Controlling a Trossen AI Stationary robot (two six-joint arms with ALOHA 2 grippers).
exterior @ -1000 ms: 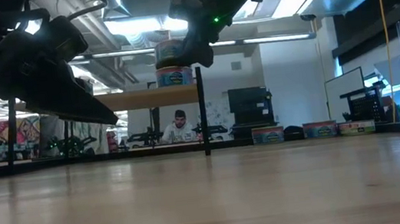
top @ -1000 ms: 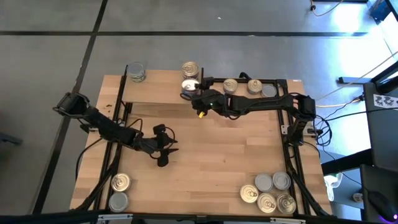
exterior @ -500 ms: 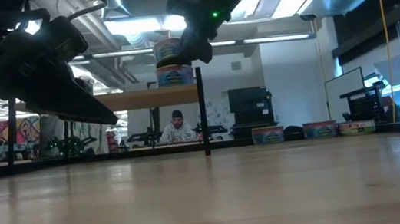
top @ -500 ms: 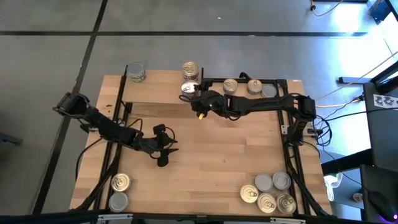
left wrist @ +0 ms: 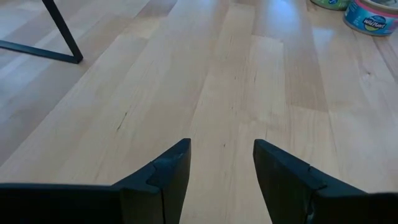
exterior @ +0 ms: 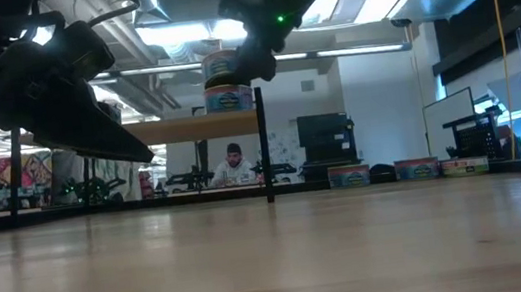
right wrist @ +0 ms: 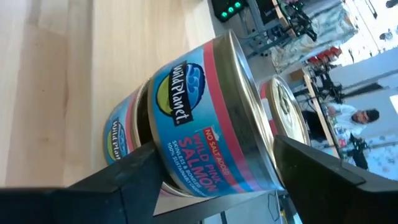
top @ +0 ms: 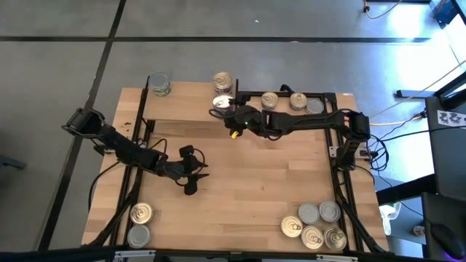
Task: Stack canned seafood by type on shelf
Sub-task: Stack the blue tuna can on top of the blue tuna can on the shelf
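Two tins stacked [top: 220, 102] on the shelf's [top: 182, 102] right end, another stack [top: 223, 79] just behind, one tin [top: 159, 84] at its far left corner; more tins [top: 314, 225] sit at the worktop's [top: 247, 189] near right.

Overhead view, table-level view, two close wrist views

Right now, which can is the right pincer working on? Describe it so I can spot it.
Find the raised wooden shelf at the table's far edge. At its right end, two cans sit stacked. The right pincer straddles the top can, blue and pink, labelled salmon.
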